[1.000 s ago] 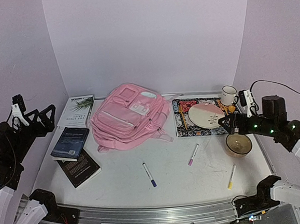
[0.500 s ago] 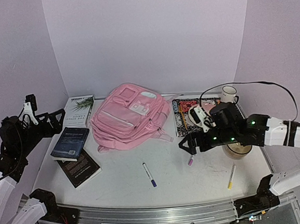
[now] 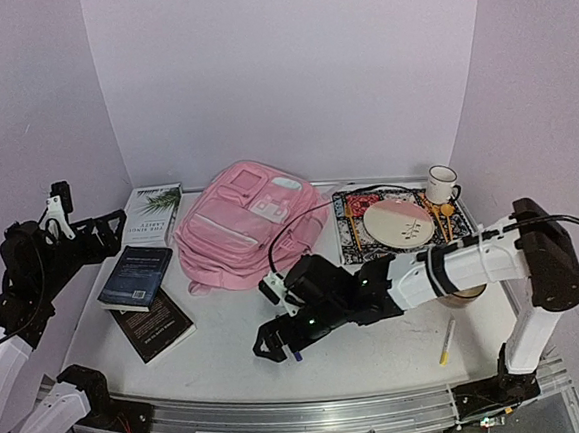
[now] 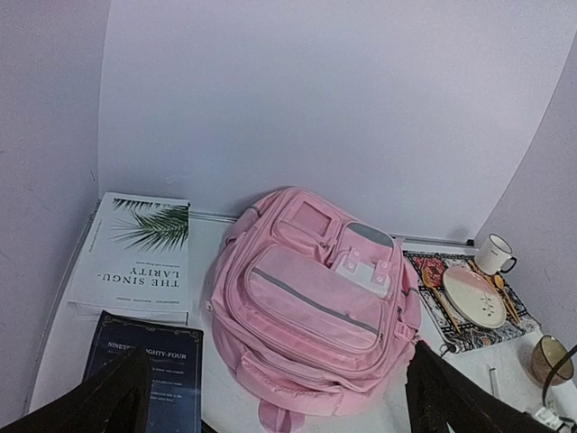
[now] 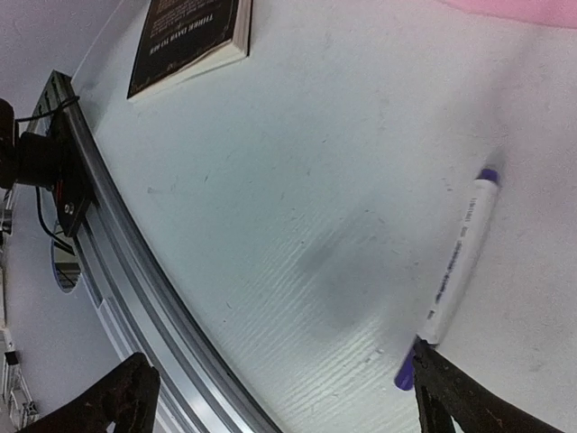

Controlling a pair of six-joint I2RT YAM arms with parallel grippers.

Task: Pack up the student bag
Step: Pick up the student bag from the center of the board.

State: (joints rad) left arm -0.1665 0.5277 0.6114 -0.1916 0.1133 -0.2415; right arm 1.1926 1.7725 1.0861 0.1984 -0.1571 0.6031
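Note:
The student bag (image 3: pixel 251 235), a soft pink backpack, lies flat at the back middle of the table, zips shut; the left wrist view shows the bag (image 4: pixel 315 307) ahead between the fingers. My left gripper (image 3: pixel 105 234) hangs open in the air at the far left, above the books, holding nothing. My right arm stretches across the front, and the right gripper (image 3: pixel 273 346) hovers open low over a white pen with a purple cap (image 5: pixel 455 271). The pen lies by the right finger (image 5: pixel 451 401), untouched. In the top view only the pen's tip (image 3: pixel 296 355) shows.
A white book (image 3: pixel 149 212), a dark blue book (image 3: pixel 136 277) and a black book (image 3: pixel 153 326) lie on the left. On the right are a patterned mat (image 3: pixel 351 234) with a plate (image 3: pixel 398 221), a mug (image 3: pixel 441 182) and a yellow pen (image 3: pixel 447 342). The metal rail (image 5: pixel 135 271) runs along the front.
The right arm swept from the right side by the bowl across to the front middle, down over the purple-capped pen. The left arm shifted slightly; both grippers stayed open.

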